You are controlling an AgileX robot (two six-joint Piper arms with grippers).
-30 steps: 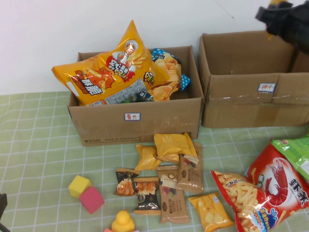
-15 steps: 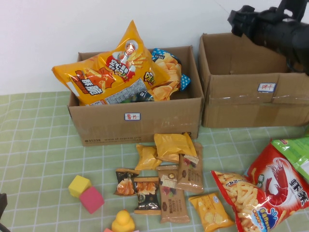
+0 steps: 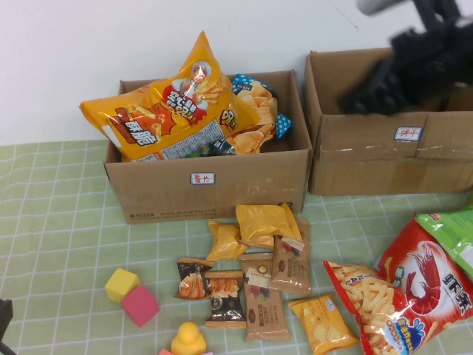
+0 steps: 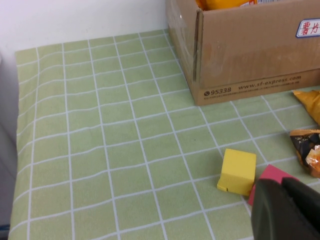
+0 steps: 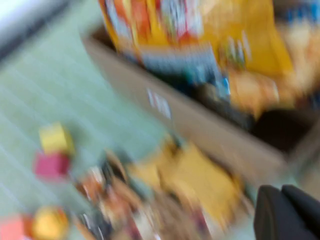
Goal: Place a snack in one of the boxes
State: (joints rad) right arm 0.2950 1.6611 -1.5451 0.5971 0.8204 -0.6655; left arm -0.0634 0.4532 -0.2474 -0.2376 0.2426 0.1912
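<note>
Cardboard marks both boxes at the far side of the counter (image 3: 59, 222): the left box (image 3: 207, 188) is already heaped with a big yellow chip bag (image 3: 166, 111) riding above its rim, while the right box (image 3: 384, 155) looks mostly open inside. The loose snacks lie on the near side, a cluster of small yellow packets (image 3: 259, 225) and brown wafer packs (image 3: 266, 288) in front of the left box, and a red shrimp-chip bag (image 3: 425, 285) at the near right.

The right hand (image 3: 369, 92) hangs blurred above the right box, and it is closed. The left hand (image 4: 287, 210) hovers at the near left beside a yellow block (image 4: 237, 171); it is also closed.

The likely trouble, as I judge it: a fast descent could clip the right box's wall, or a pinch into the overlapping packets could lift two or slip. Dropping into the overfull left box risks the snack sliding back out.
</note>
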